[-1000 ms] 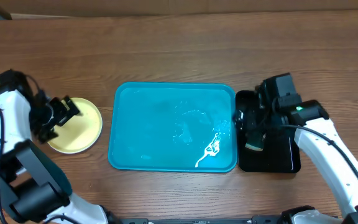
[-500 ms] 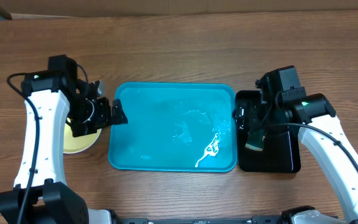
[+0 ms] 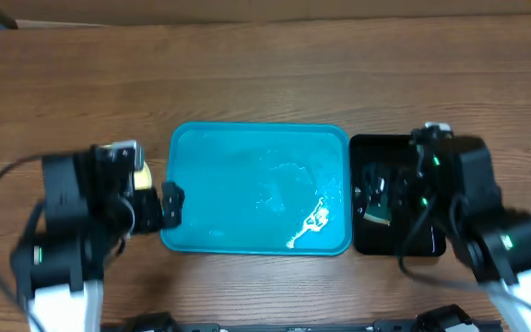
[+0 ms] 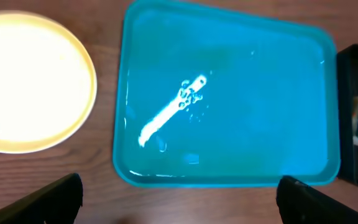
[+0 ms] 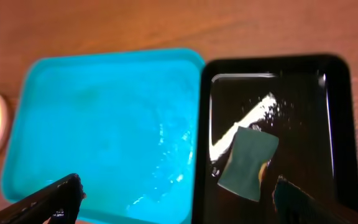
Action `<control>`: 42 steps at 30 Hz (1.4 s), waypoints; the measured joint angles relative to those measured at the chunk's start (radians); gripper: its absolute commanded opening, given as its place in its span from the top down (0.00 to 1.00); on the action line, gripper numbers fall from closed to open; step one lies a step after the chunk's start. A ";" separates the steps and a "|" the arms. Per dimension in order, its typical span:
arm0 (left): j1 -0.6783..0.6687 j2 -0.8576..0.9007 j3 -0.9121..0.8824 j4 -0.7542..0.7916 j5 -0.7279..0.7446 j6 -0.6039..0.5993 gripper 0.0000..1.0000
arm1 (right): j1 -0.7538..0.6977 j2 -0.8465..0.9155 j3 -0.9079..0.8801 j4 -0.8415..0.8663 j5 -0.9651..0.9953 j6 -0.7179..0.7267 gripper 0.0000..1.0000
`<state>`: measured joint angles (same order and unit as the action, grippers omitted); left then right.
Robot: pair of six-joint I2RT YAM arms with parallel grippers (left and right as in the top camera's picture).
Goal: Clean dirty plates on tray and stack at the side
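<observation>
Both pincers hung high above the tabletop (image 3: 265, 74), spread as wide as they go and holding nothing. Straight ahead of the left pincer (image 4: 179, 202), between its fingers, lay the blue tray (image 4: 229, 106), wet and streaked but carrying no plates. Off to that pincer's left-finger side, just beside the tray on the wood, sat the pale yellow plate (image 4: 33, 81), looking clean; whether others lay stacked under it could not be told. Ahead of the right pincer (image 5: 182, 202), toward its right finger, the sponge (image 5: 248, 162) rested in the black tray (image 5: 272, 59). The cleaning and stacking appeared finished, so the next move probably called only for parking both arms clear of the stack.
</observation>
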<state>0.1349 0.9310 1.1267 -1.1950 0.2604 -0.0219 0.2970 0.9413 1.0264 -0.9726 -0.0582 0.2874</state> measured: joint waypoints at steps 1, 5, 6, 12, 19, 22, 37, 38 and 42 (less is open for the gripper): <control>0.000 -0.052 -0.023 0.013 0.000 0.000 0.00 | 0.007 -0.042 -0.013 -0.004 0.007 0.000 0.00; 0.000 -0.208 -0.065 0.018 -0.002 -0.003 0.00 | 0.013 -0.183 -0.049 -0.058 0.028 0.021 0.00; 0.000 -0.237 -0.067 0.019 -0.002 -0.005 0.00 | 0.012 -0.209 -0.052 -0.074 0.034 0.025 0.00; 0.000 -0.309 -0.068 0.009 -0.003 -0.008 0.00 | 0.013 -0.274 -0.053 -0.136 0.040 0.034 0.00; 0.000 -0.308 -0.072 -0.013 -0.003 -0.008 0.00 | 0.012 -0.272 -0.054 -0.143 0.042 0.038 0.00; 0.000 -0.308 -0.072 -0.013 -0.003 -0.008 0.00 | 0.013 -0.272 -0.054 -0.142 0.043 0.040 0.00; 0.000 -0.308 -0.072 -0.013 -0.003 -0.008 0.00 | 0.007 -0.287 -0.064 -0.063 0.100 0.035 0.00; 0.000 -0.308 -0.072 -0.013 -0.003 -0.008 0.00 | 0.000 -0.298 -0.070 -0.033 0.113 0.029 0.00; 0.000 -0.308 -0.072 -0.013 -0.003 -0.008 0.00 | -0.062 -0.377 -0.118 0.144 0.144 -0.021 0.00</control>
<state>0.1349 0.6228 1.0550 -1.2076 0.2573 -0.0303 0.2352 0.5648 0.9081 -0.8284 0.0860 0.2668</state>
